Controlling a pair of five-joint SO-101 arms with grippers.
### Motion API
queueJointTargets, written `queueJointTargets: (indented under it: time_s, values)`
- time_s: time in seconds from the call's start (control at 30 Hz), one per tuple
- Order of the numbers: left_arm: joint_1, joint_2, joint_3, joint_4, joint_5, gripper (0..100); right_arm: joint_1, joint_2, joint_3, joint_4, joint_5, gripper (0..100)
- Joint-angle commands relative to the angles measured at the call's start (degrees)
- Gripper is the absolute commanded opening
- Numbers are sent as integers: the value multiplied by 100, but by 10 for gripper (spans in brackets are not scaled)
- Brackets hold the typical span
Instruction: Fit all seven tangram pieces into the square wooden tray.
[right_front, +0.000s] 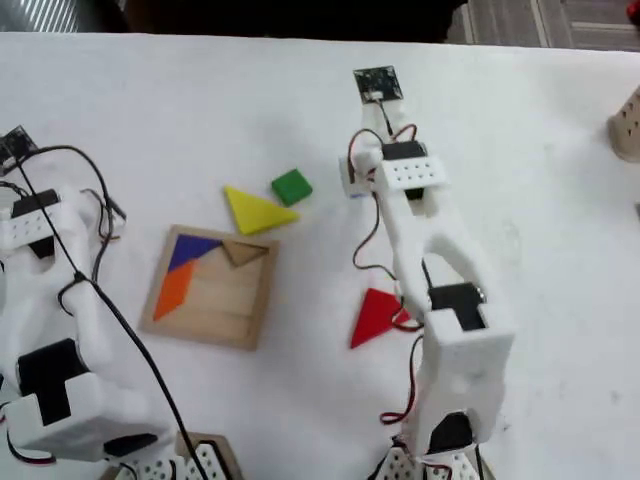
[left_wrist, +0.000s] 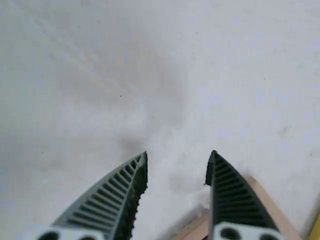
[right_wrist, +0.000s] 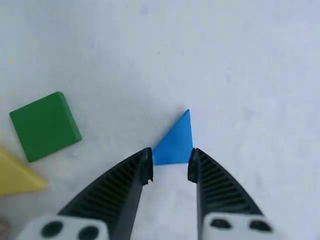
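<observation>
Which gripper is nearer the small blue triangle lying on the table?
Right. The right gripper straddles the wide end of the blue triangle. The left gripper hangs over bare table by a wooden corner, far from it.

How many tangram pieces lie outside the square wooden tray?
4: yellow triangle, green square beside the wooden tray; red triangle by the right arm; blue triangle at the right gripper.

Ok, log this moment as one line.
right gripper: open, straddling blue triangle | left gripper: open, empty | tray: three pieces | outside: yellow triangle, green square, red triangle
</observation>
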Motion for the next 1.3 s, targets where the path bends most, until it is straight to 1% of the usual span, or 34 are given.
queueJointTargets:
  time_s: [0.0, 0.17, 0.3, 0.47, 0.63, 0.7, 0.8, 0.87, 0.93, 1.0, 1.27]
  values:
    - [84, -31, -70, -132, 9, 199, -40, 585, -923, -101, -149, 126]
    - [84, -31, -70, -132, 9, 199, 22, 1253, -1864, 374, -1301, 127]
    - [84, -31, -70, -132, 9, 199, 48, 1763, -2611, 901, -1785, 127]
    - [84, -31, -70, -132, 9, 199, 145, 2132, -3473, 1754, -1899, 130]
    - [84, -31, -70, -132, 0, 199, 22, 2316, -3974, 2475, -1873, 209]
    - [84, -22, -70, -132, 0, 199, -57, 2352, -4000, 2598, -1873, 211]
    - [84, -22, -70, -132, 0, 199, -163, 2352, -3982, 2633, -1925, 201]
    - [84, -22, -70, -132, -185, 199, -215, 2352, -3982, 2633, -1996, 200]
    - [92, -22, -70, -132, -378, 199, -215, 2352, -4000, 2607, -2365, 201]
    - [145, -22, -70, -132, -413, 199, -198, 2352, -4018, 2475, -2576, 201]
    - [145, -22, -62, -132, -431, 199, -110, 2686, -4026, 2404, -2602, 199]
